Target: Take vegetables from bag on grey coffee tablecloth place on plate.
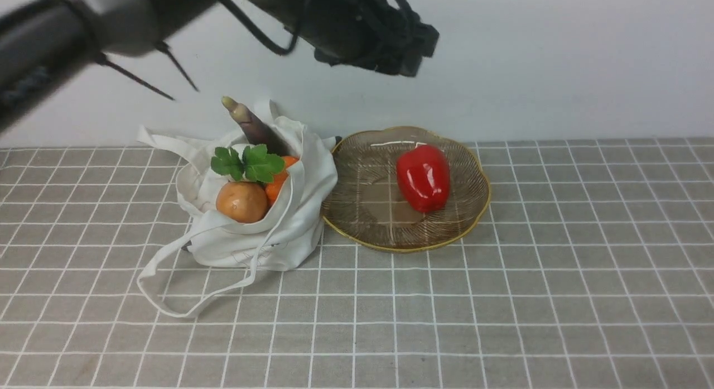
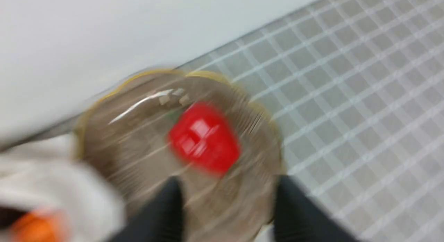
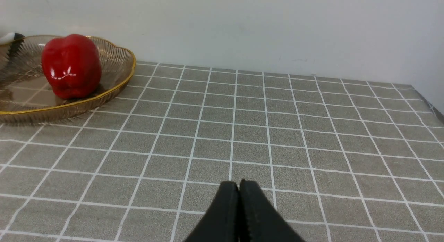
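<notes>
The red bell pepper point(image 1: 423, 177) lies on the ribbed brown glass plate point(image 1: 357, 210) with the gold rim. To its left, the white cloth bag point(image 1: 279, 238) holds the tan potato point(image 1: 241, 201), the orange carrot point(image 1: 277, 182) with green leaves and the purple eggplant point(image 1: 254, 126). All of them rest on the grey coffee tablecloth point(image 1: 502, 299). My left arm point(image 1: 357, 26) hangs high above the bag and plate. In the blurred left wrist view, the left gripper point(image 2: 229, 197) is open and empty over the plate point(image 2: 121, 141), with the pepper point(image 2: 204, 138) below it. My right gripper point(image 3: 238, 184) is shut and low over the cloth, right of the plate point(image 3: 114, 85).
The bag's long strap handles point(image 1: 167, 299) loop out over the cloth toward the front left. A pale wall point(image 1: 558, 59) runs right behind the plate and bag. The cloth's right edge point(image 3: 430, 106) shows in the right wrist view.
</notes>
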Controlling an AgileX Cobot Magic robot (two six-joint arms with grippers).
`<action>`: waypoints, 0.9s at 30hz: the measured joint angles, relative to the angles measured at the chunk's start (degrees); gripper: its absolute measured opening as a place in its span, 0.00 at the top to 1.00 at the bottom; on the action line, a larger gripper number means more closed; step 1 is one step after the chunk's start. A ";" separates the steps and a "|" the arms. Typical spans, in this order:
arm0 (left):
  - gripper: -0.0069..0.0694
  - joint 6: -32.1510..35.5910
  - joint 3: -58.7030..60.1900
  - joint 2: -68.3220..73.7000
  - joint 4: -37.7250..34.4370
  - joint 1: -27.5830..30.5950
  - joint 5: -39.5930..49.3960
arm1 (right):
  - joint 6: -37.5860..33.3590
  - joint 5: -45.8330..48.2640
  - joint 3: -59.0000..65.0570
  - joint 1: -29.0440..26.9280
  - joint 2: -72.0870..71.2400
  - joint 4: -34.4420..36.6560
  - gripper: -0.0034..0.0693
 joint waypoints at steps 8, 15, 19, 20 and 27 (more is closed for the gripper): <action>0.91 0.07 0.82 -17.12 11.94 0.05 15.79 | 0.00 0.00 0.00 0.00 0.00 0.00 0.97; 0.92 -4.28 20.29 -38.77 15.17 0.05 16.49 | 0.16 0.00 0.00 0.00 0.00 0.00 0.97; 0.92 -7.37 38.74 -53.27 14.56 0.05 8.52 | 0.55 0.00 0.00 0.00 0.00 0.00 0.97; 0.92 -8.26 42.90 -56.39 14.09 0.05 4.31 | 0.60 0.00 0.00 0.00 0.00 0.00 0.97; 0.92 -14.92 73.37 -79.29 12.18 0.05 -26.58 | 0.65 0.00 0.00 0.00 0.00 0.00 0.97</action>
